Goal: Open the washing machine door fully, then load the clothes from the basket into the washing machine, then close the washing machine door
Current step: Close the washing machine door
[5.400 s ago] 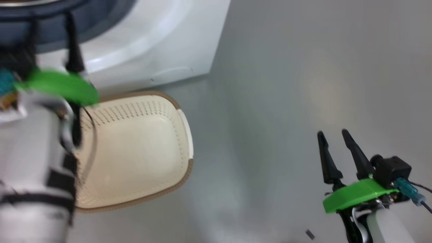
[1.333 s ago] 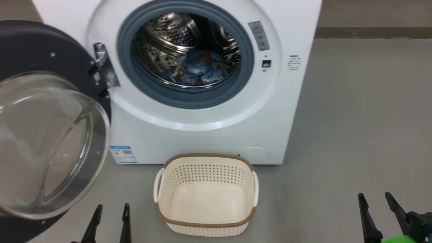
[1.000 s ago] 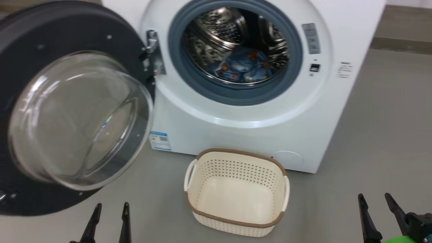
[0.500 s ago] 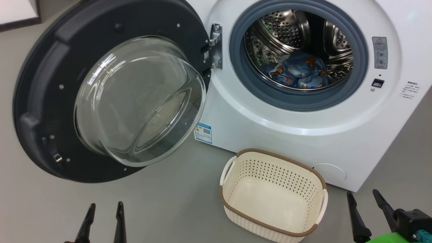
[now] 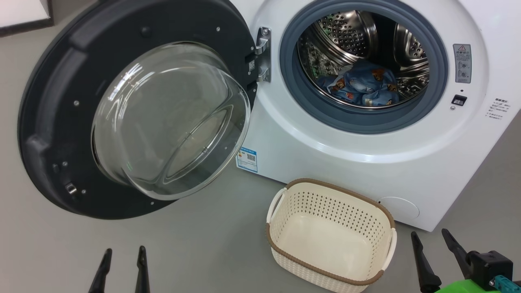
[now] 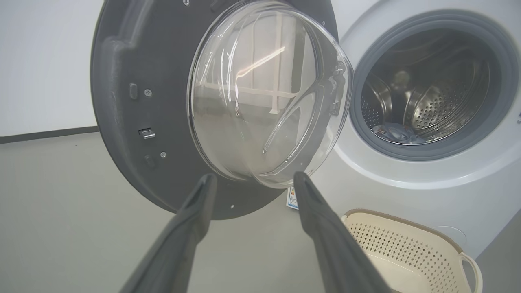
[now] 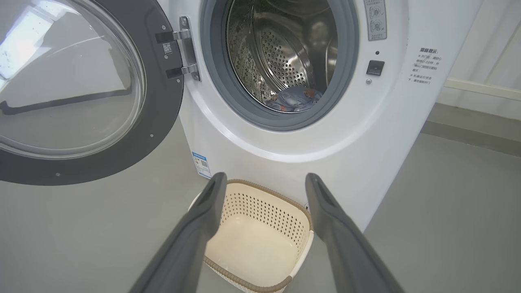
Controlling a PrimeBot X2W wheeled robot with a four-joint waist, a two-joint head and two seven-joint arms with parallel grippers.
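Looking down at the washing machine (image 5: 325, 162) and its mouth stands wide open to me. The washing machine door (image 5: 53, 101) hangs swung out on the hinge (image 5: 263, 53) at the left of the opening. Its inner face is turned my way, and the clear porthole (image 5: 171, 122) bulges out of the black ring. Low on that ring sits a small metal piece (image 5: 70, 188), probably the latch, though it is too small for me to be sure.

Inside the steel drum (image 5: 350, 32) lie the clothes (image 5: 362, 87), a blue bundle with orange-brown figures, low at the front and just behind the grey-blue seal (image 5: 366, 120). The basket (image 5: 333, 207) sits on the floor (image 5: 183, 252), just in front of the machine's lower right part, its cream bottom bare. A blue label (image 5: 247, 159) shows at the machine's lower left corner, near the edge of the porthole.

My left jaws are at the lower left of the head view, spread wide and gripping nothing. Their fingers (image 5: 100, 272) are over bare floor, apart from the door. Along my left wrist, the two tips frame the lower edge of the porthole, with the black ring behind them.

My right jaws are at the lower right, spread just as wide and holding nothing. Those fingers (image 5: 421, 260) stand just to the right of the basket without touching it. Along my right wrist, the tips straddle the basket's far rim, and the open drum and the bundle show above them.
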